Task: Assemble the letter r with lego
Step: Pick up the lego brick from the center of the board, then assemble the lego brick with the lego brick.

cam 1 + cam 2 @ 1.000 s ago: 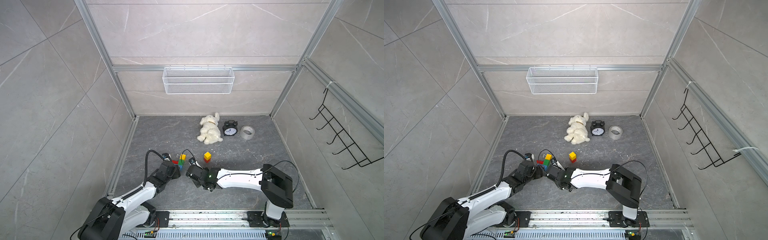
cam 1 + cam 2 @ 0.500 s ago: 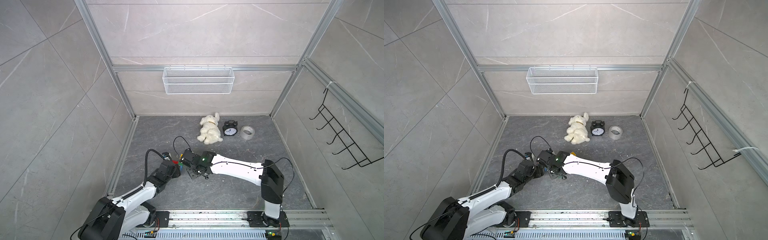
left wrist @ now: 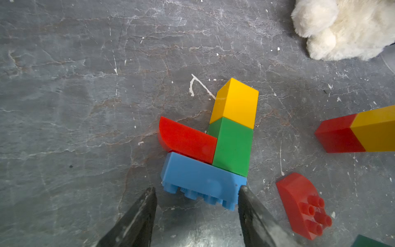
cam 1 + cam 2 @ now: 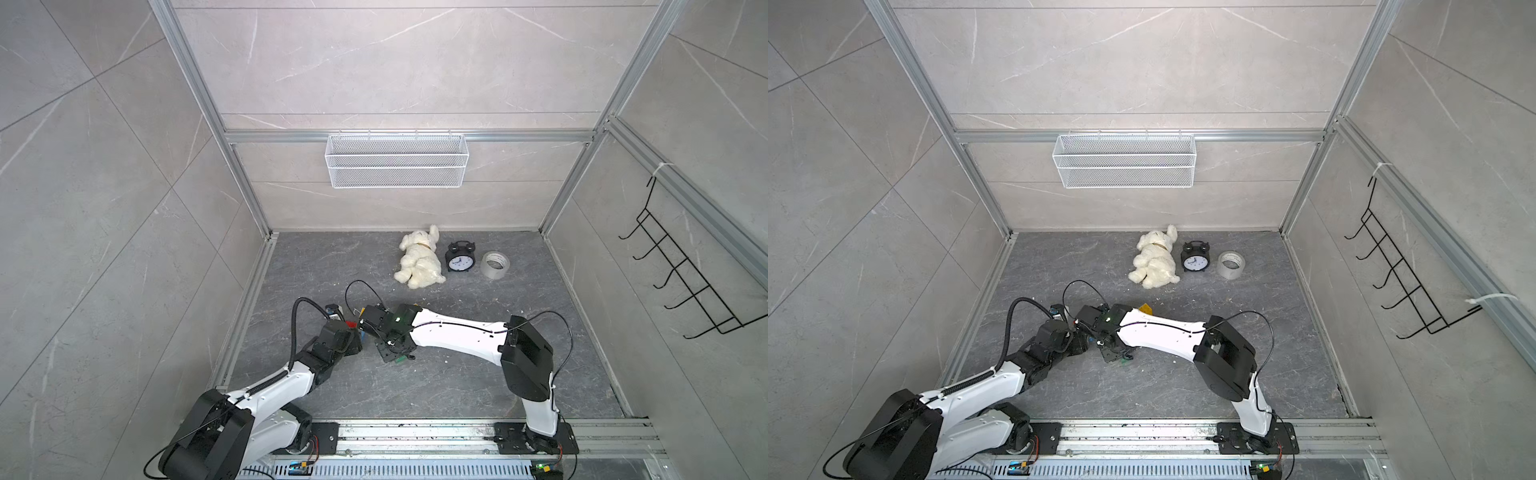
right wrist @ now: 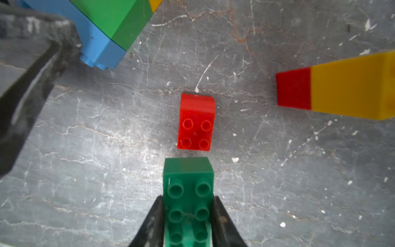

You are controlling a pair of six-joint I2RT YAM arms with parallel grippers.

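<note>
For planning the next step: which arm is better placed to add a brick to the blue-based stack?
Right, likely: the right jaws grip a green brick near the stack; the left jaws hold its blue brick.

Bright, even light is shed from above; soft shadows are cast on the dark grey stone-look floor (image 4: 457,386) beneath the white robot arms (image 4: 457,336). In both top views the aluminium frame posts (image 4: 199,83) are splayed by wide-angle distortion. The left wrist view is rendered sharply, save the blurred black gripper fingers (image 3: 136,220). In the right wrist view the blue studded plastic brick (image 5: 96,49) and the near end of the green studded plastic brick (image 5: 188,192) are out of focus.
</note>
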